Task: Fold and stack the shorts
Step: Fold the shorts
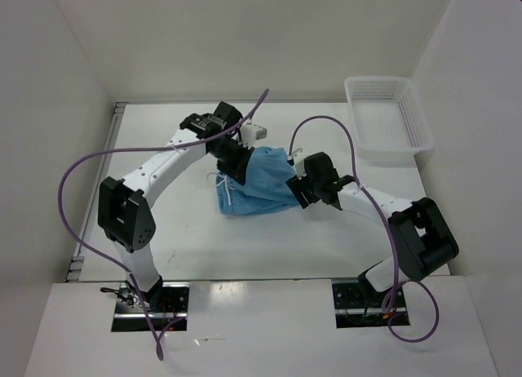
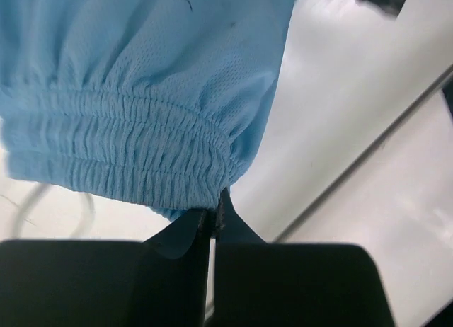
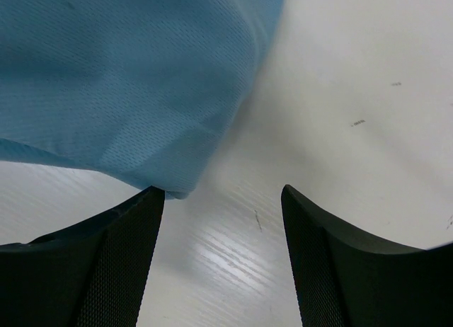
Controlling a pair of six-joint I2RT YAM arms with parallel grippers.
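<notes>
A: What colour are the arms?
B: White links with black joints. Each one has a purple cable.
A: And the right gripper?
B: Black fingers, with fine dotted texture.

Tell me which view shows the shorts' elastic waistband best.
Left wrist: the gathered waistband fills the frame, close up. Top external shows the shorts small, gathers indistinct; right wrist shows only smooth fabric, no waistband.

shorts mid-table, basket far right; near table open
</notes>
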